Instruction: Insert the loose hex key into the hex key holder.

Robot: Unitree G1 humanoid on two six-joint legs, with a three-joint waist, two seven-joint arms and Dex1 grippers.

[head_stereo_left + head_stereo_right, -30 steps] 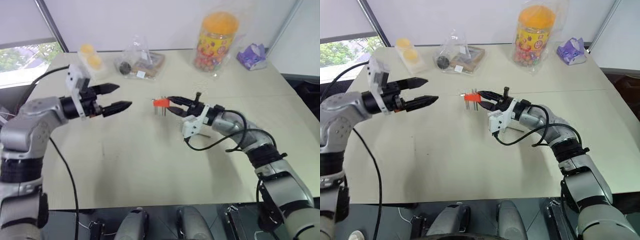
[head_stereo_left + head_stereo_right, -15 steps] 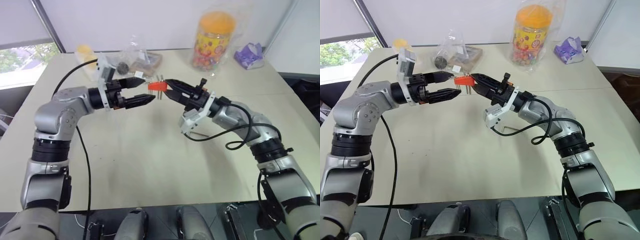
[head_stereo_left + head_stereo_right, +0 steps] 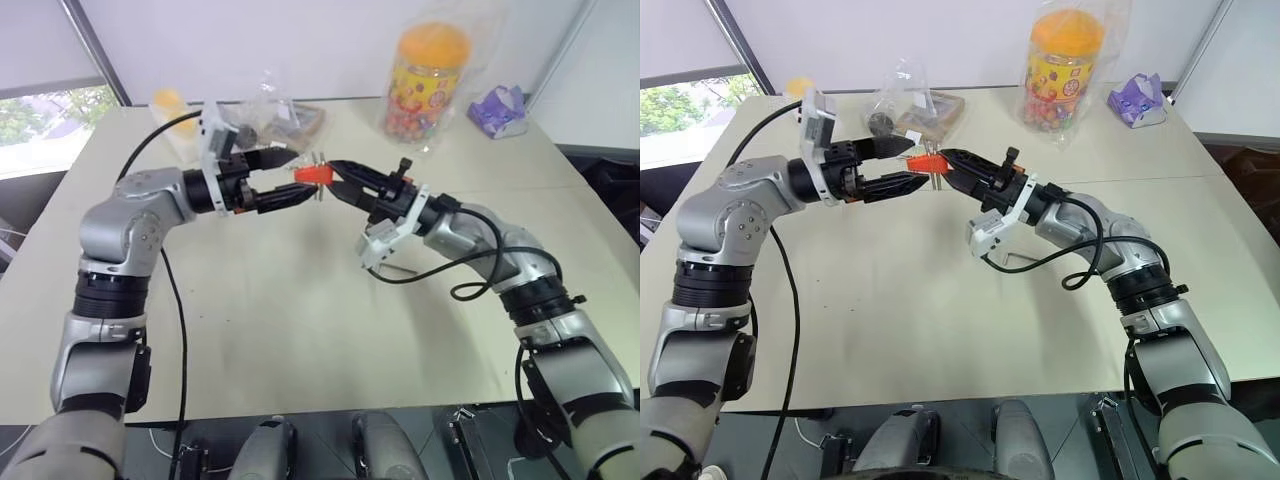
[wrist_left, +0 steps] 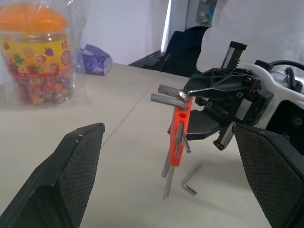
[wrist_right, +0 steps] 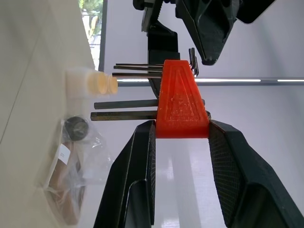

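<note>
Red-orange plastic marks your hex key holder (image 5: 182, 99), pinched at its wide end between your right gripper (image 3: 335, 172)'s fingers (image 5: 240, 178) and held up above the worktop (image 3: 300, 330). Grey keys stick out of it, hanging down. Your left gripper (image 3: 282, 178) faces it from the other side, its fingers (image 4: 61, 178) spread wide with the holder between them, untouched. The loose hex key (image 4: 190, 180) lies flat on the worktop, below your right arm.

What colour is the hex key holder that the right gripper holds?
The hex key holder is red-orange, seen best in the right wrist view.
</note>
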